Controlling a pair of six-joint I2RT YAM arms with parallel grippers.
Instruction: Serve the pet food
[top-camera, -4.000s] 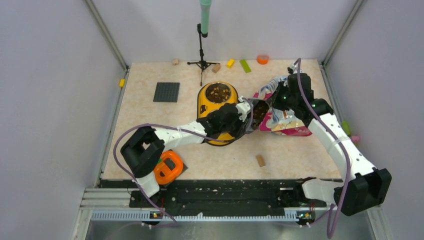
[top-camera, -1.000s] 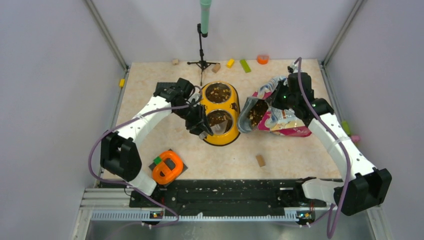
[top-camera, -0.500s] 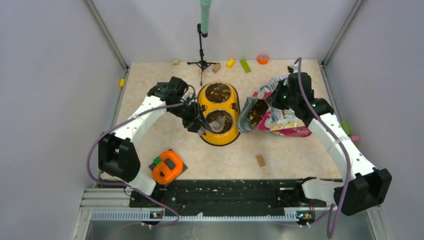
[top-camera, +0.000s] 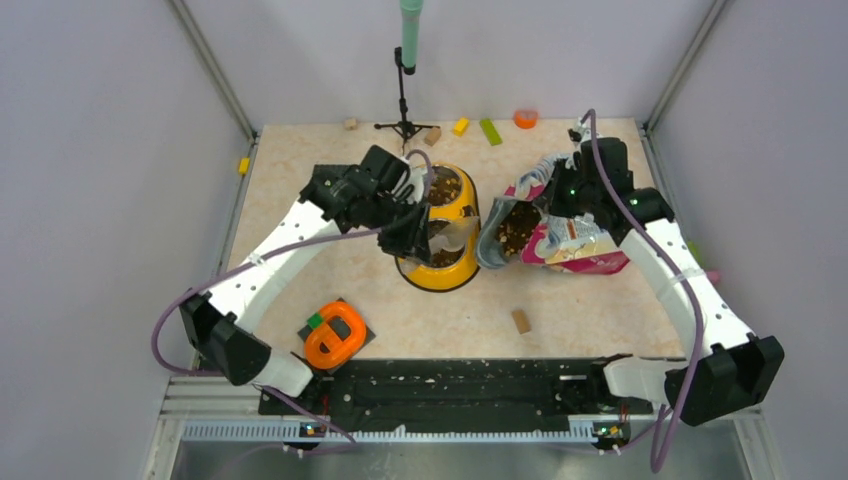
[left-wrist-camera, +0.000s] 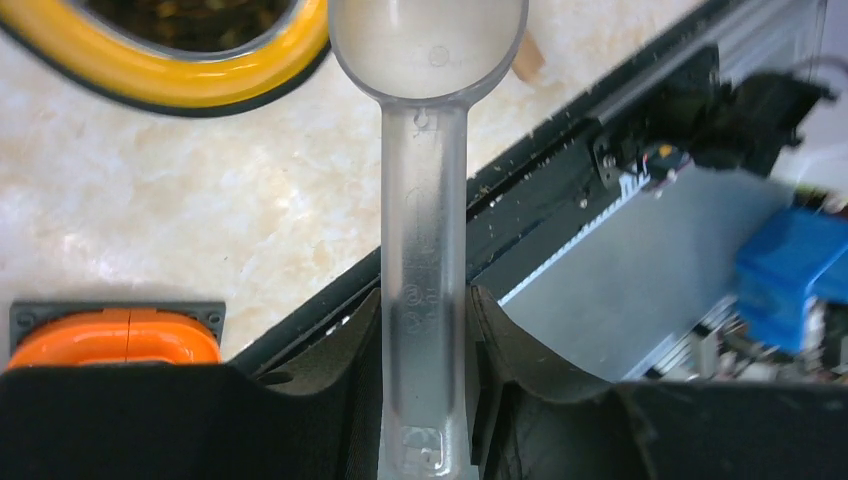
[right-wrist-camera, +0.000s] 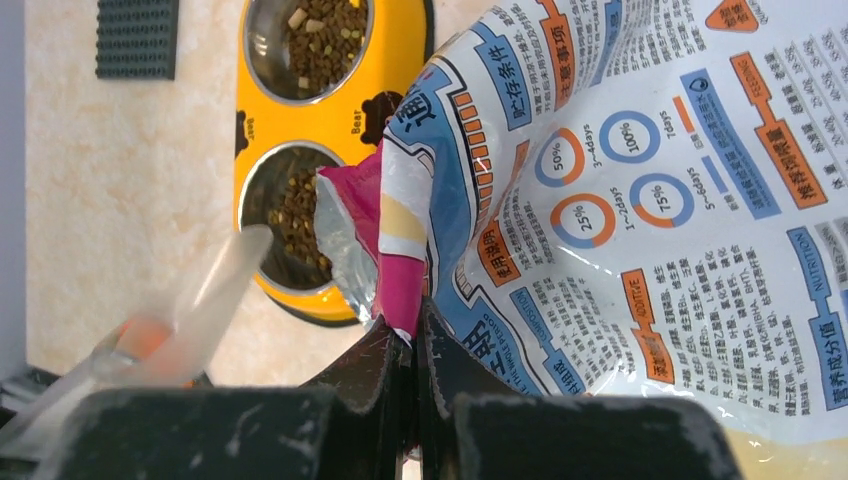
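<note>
A yellow double-bowl feeder (top-camera: 452, 208) stands mid-table with dark-brown kibble in both bowls, the far one (right-wrist-camera: 320, 35) and the near one (right-wrist-camera: 290, 215). My left gripper (top-camera: 415, 228) is shut on the handle of a clear plastic scoop (left-wrist-camera: 427, 40) and holds it over the feeder's near bowl. No kibble shows in the scoop. My right gripper (right-wrist-camera: 408, 335) is shut on the magenta edge of the pet food bag (right-wrist-camera: 620, 200). The bag (top-camera: 575, 245) lies right of the feeder. Its open mouth (top-camera: 515, 228) shows kibble and faces the feeder.
An orange ring on a dark plate (top-camera: 335, 335) sits near the front left. A tan wooden block (top-camera: 520, 320) lies in front of the bag. A microphone stand (top-camera: 404, 100) and small coloured blocks (top-camera: 489, 131) are at the back. A dark baseplate (right-wrist-camera: 137, 38) lies left of the feeder.
My left arm has shifted slightly, carrying the scoop rightward above the near bowl. The right gripper and the bag have barely moved.
</note>
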